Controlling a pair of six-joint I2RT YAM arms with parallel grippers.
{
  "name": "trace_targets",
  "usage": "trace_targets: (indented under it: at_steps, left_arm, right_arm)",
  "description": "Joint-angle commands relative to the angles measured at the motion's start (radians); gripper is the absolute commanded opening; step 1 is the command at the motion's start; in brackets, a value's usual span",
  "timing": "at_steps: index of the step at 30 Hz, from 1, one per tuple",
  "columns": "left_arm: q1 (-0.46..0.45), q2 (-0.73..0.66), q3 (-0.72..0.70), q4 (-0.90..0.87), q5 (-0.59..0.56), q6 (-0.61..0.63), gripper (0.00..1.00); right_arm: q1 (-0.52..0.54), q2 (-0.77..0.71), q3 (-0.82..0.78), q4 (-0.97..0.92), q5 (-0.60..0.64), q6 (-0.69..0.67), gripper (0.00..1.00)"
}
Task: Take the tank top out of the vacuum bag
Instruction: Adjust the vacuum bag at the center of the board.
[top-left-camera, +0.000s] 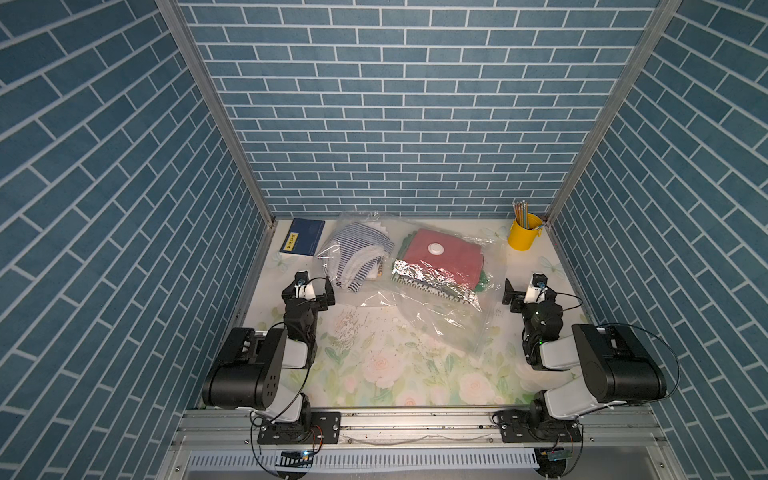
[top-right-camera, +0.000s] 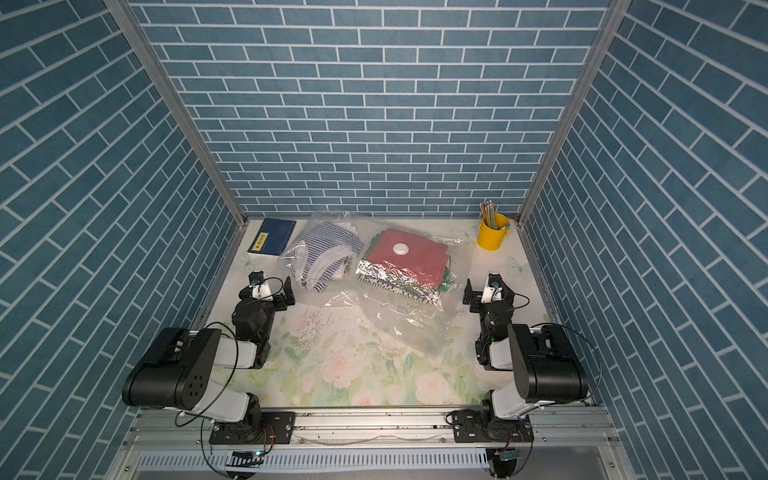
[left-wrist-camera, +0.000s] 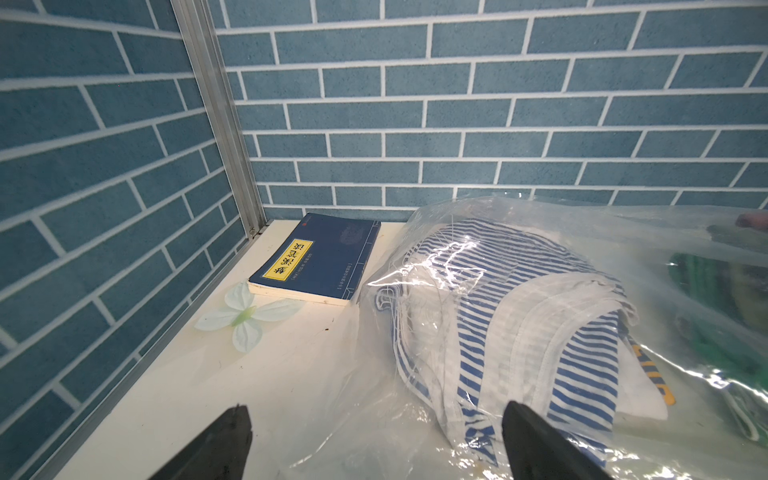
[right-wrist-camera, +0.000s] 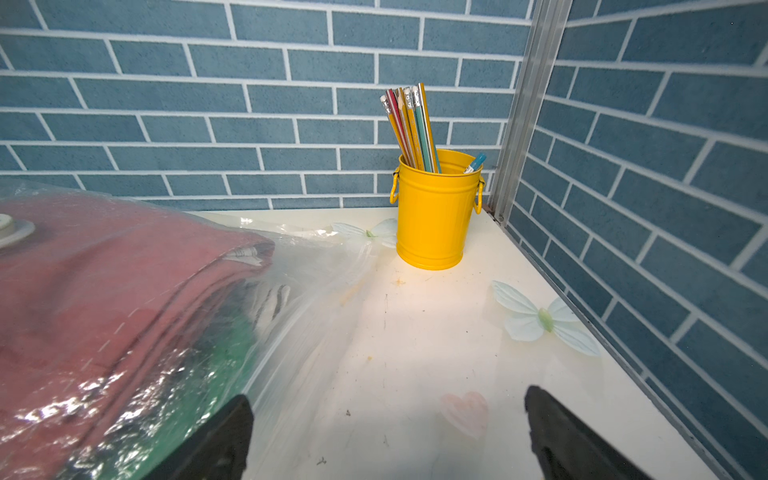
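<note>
left gripper (top-left-camera: 309, 286) released, jaws spread wide, nothing between them. in the left wrist view (left-wrist-camera: 376, 415) one finger (left-wrist-camera: 536, 440) sits over the crinkled edge of the vacuum bag (top-left-camera: 436, 324), the other finger over bare table (top-left-camera: 395, 374); can't tell if plastic is touched. right gripper (top-left-camera: 528, 289) also released, jaws wide, empty; in the right wrist view (right-wrist-camera: 390, 399) one finger is at the bag's side edge, the other over bare table. both arms low, at the two sides of the bag.

tank top (top-left-camera: 361, 253), blue and white stripes, bunched up, lies under the clear plastic at the bag's far left part, just ahead of the left gripper. also seen in a top view (top-right-camera: 326, 257) and close up in the left wrist view (left-wrist-camera: 498, 299). looks still inside the bag; bag mouth not clear to me.

beside it in the same bag: folded red cloth (top-left-camera: 444, 262) with a white round valve (top-left-camera: 436, 248) on the plastic over it, green cloth (right-wrist-camera: 216, 361) under the red. near half of the bag is flat and see-through on the floral table.

dark blue book (top-left-camera: 302, 236) with yellow label in far left corner, just beside the bag. yellow bucket (top-left-camera: 523, 235) with pencils (top-left-camera: 520, 212) in far right corner, apart from the bag. blue brick wall (top-left-camera: 395, 104) all round.
</note>
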Motion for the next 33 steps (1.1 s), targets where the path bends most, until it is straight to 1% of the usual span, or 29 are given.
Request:
trace_targets:
  at_steps: [1,4,5,6,7,8,9,11,13,14,16,18,19,21,23,25,27,30,33]
  left_arm:
    - [-0.02,-0.096,0.056,-0.13,-0.022,0.025,1.0]
    - [-0.093,-0.158,0.106,-0.239,-0.079,0.08,1.0]
    - [-0.118,-0.17,0.123,-0.271,-0.09,0.085,1.0]
    - [-0.141,-0.179,0.143,-0.301,-0.093,0.082,1.0]
    - [-0.162,-0.18,0.163,-0.332,-0.104,0.072,1.0]
    - [-0.19,-0.179,0.186,-0.365,-0.115,0.055,1.0]
    - [-0.215,-0.174,0.207,-0.394,-0.116,0.037,1.0]
    - [-0.258,-0.162,0.25,-0.447,-0.147,-0.029,1.0]
    - [-0.277,-0.146,0.287,-0.505,-0.162,-0.149,1.0]
    - [-0.278,-0.136,0.31,-0.545,-0.162,-0.233,1.0]
    - [-0.281,-0.118,0.341,-0.608,-0.187,-0.417,1.0]
    - [-0.285,-0.107,0.346,-0.64,-0.187,-0.607,1.0]
    - [-0.292,-0.104,0.335,-0.632,-0.186,-0.673,1.0]
    - [-0.313,-0.102,0.301,-0.592,-0.189,-0.809,1.0]
    - [-0.338,-0.104,0.274,-0.588,-0.21,-0.908,1.0]
    - [-0.371,-0.108,0.265,-0.598,-0.237,-0.953,1.0]
    - [-0.403,-0.109,0.261,-0.604,-0.254,-0.964,1.0]
    - [-0.421,-0.11,0.249,-0.611,-0.253,-0.991,1.0]
    - [-0.434,-0.107,0.233,-0.599,-0.245,-1.022,1.0]
  right_arm:
    - [0.0,-0.104,0.004,-0.078,0.018,-0.011,1.0]
    - [0.0,-0.213,0.039,-0.253,-0.006,0.017,0.99]
    - [0.001,-0.244,0.053,-0.312,-0.02,0.047,1.0]
    - [0.001,-0.271,0.065,-0.362,-0.043,0.062,0.99]
    - [0.007,-0.293,0.078,-0.411,-0.065,0.048,0.99]
    - [0.007,-0.318,0.105,-0.491,-0.068,0.057,0.99]
    - [0.008,-0.341,0.13,-0.561,-0.065,0.097,0.99]
    - [0.008,-0.373,0.161,-0.641,-0.075,0.164,0.99]
    - [0.008,-0.376,0.197,-0.716,-0.12,0.24,0.99]
    - [0.008,-0.369,0.21,-0.74,-0.142,0.281,0.99]
    - [0.008,-0.352,0.211,-0.735,-0.207,0.381,1.0]
    - [0.008,-0.328,0.192,-0.685,-0.251,0.494,0.99]
    - [0.008,-0.317,0.183,-0.657,-0.27,0.537,1.0]
    - [0.008,-0.291,0.167,-0.603,-0.302,0.625,0.98]
    - [0.008,-0.265,0.163,-0.573,-0.317,0.679,0.97]
    - [0.008,-0.231,0.172,-0.567,-0.329,0.702,0.96]
    - [0.009,-0.183,0.193,-0.569,-0.345,0.714,0.95]
    - [0.011,-0.101,0.231,-0.548,-0.378,0.731,0.86]
    - [0.02,-0.017,0.277,-0.532,-0.384,0.726,0.85]
